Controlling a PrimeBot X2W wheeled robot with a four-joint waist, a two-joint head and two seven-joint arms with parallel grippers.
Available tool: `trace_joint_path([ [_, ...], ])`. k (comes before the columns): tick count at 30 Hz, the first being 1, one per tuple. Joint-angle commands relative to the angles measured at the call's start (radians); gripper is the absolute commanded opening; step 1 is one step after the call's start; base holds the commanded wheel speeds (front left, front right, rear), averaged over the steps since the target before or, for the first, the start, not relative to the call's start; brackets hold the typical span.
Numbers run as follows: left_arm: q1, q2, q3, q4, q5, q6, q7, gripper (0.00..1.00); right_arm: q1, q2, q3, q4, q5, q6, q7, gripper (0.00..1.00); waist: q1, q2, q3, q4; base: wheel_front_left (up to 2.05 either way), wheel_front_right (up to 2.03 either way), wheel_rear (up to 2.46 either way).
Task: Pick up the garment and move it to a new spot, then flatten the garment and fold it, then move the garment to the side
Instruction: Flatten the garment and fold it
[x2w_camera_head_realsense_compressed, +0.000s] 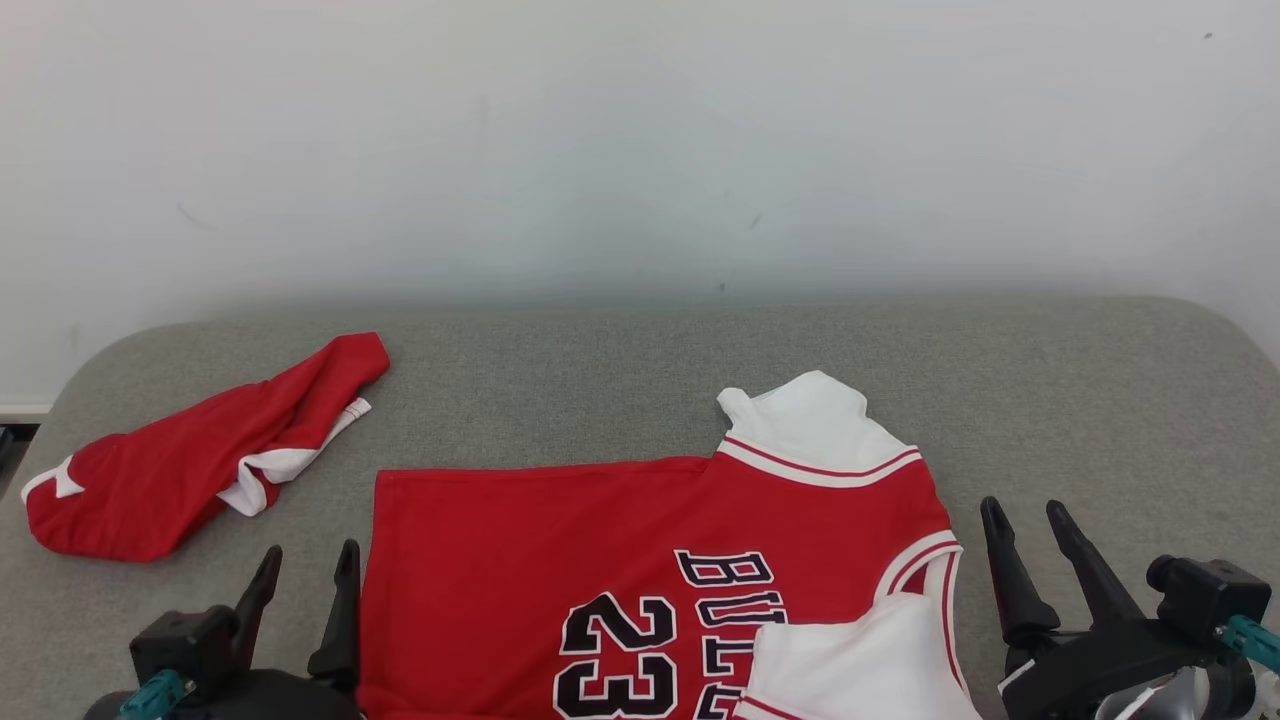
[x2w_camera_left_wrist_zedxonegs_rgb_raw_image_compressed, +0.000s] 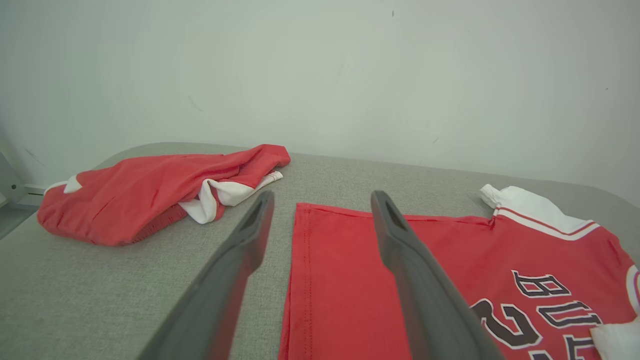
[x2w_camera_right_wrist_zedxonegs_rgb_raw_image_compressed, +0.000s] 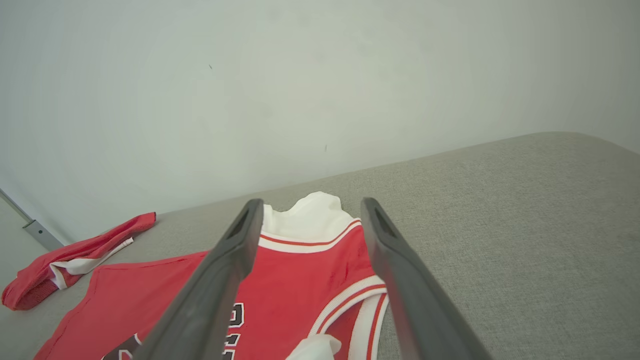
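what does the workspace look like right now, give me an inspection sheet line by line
surface: grey fabric surface, rounded far corners, bare on the right.
job's things: red number 23 jersey spread flat at the near edge, hem toward the left, white flaps at its shoulder end on the right.
clutter: bunched red garment with white trim at the far left, apart from the jersey.
grippers: left gripper open and empty, just left of the jersey's hem; right gripper open and empty, just right of the jersey's shoulder end.
cables: nothing seen.
surroundings: plain white wall behind, with a few small marks.
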Motion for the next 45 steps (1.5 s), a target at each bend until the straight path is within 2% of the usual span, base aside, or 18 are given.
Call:
trace_joint_path([
  [1,0.019,0.010,0.003,0.005,-0.016,-0.011,-0.006,1.00,0.000,0.005,-0.014,0.011,-0.013,-0.001,0.003,1.00,0.0000,0.0000,-0.004,0.000,0.00,0.00,0.00],
  [7,0.040,0.019,0.012,0.014,-0.034,-0.024,-0.020,1.00,0.003,0.009,-0.030,0.028,-0.032,-0.001,0.013,1.00,0.0000,0.0000,-0.008,0.000,0.00,0.00,0.00],
  [17,0.047,0.029,0.026,0.023,-0.044,-0.013,-0.031,1.00,0.002,0.010,0.009,0.056,-0.020,-0.001,0.017,1.00,0.0000,0.0000,0.002,0.004,0.00,0.00,0.00],
  [35,0.024,0.037,-0.008,0.019,-0.031,-0.010,-0.001,1.00,-0.004,0.010,0.028,0.047,0.002,-0.001,0.023,1.00,0.0000,0.0000,0.019,0.011,0.00,0.00,0.00],
  [40,0.018,0.039,-0.016,0.016,-0.032,-0.003,0.019,1.00,-0.028,-0.010,0.040,0.045,0.010,-0.001,0.076,1.00,0.0000,0.0000,0.026,0.002,0.00,0.00,0.00],
  [45,-0.024,0.045,-0.040,0.028,-0.029,-0.013,0.086,1.00,-0.081,-0.048,0.070,0.052,0.049,-0.001,0.204,1.00,0.0000,0.0000,0.048,-0.009,0.00,0.00,0.00],
])
